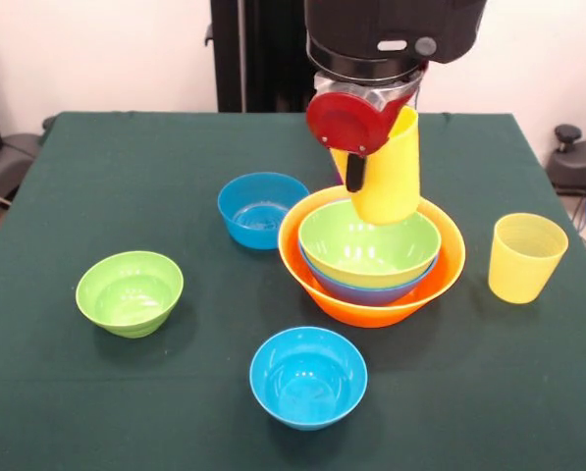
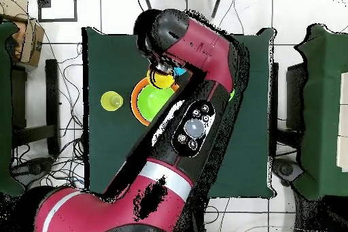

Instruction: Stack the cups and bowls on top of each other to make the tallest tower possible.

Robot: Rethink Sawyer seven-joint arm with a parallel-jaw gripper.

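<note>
Six bowls show in the front view: one orange bowl (image 1: 371,294), one large blue bowl (image 1: 366,290) nested in it, two green bowls (image 1: 369,245) (image 1: 130,292) and two small blue bowls (image 1: 263,209) (image 1: 308,377). There are two cups (image 1: 389,167) (image 1: 526,257), both yellow; a third may be hidden.

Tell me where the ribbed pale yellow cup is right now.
In the front view the ribbed pale yellow cup stands upright on the table at the right, just beside the orange bowl of the stack, apart from it.
</note>
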